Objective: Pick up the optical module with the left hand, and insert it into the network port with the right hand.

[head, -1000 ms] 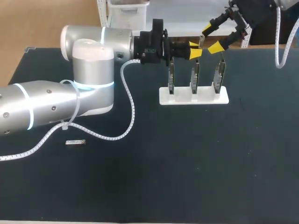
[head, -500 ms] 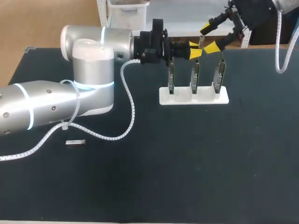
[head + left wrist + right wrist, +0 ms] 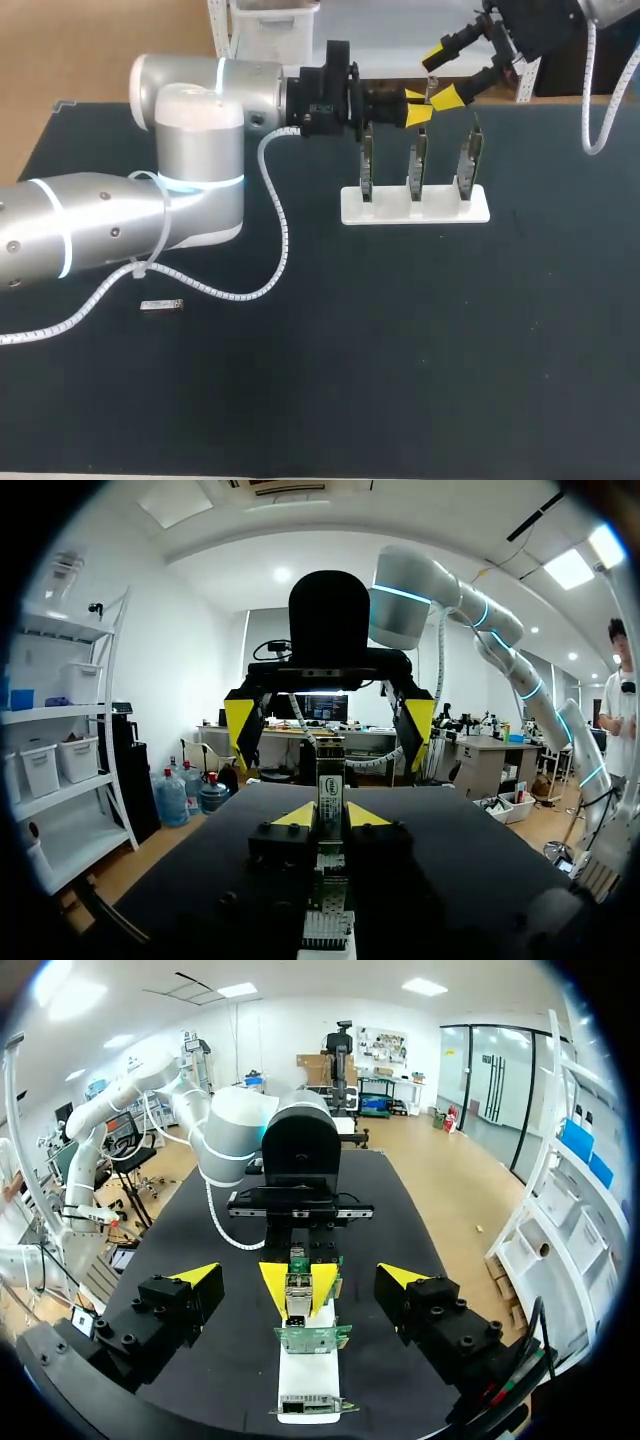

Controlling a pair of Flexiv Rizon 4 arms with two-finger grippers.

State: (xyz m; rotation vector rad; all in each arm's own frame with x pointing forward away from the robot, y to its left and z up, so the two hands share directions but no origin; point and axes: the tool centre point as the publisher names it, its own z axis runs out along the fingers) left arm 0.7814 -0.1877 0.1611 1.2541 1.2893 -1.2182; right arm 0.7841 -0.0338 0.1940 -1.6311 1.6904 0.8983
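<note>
handover | optical module [image 3: 330, 775] is held upright over the table in the left hand [image 3: 331, 818]; long axis across the left fingers | right hand spread wide; module's free end flanked, not touched | port boards [image 3: 415, 165] seen beneath

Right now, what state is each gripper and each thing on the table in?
left gripper: shut on the optical module.
optical module: held in the air, not in any port.
right gripper: open, one finger on each side of the module, not touching it.
port boards: three, upright in the white stand.
second module: lying flat beside the left arm, untouched.
</note>
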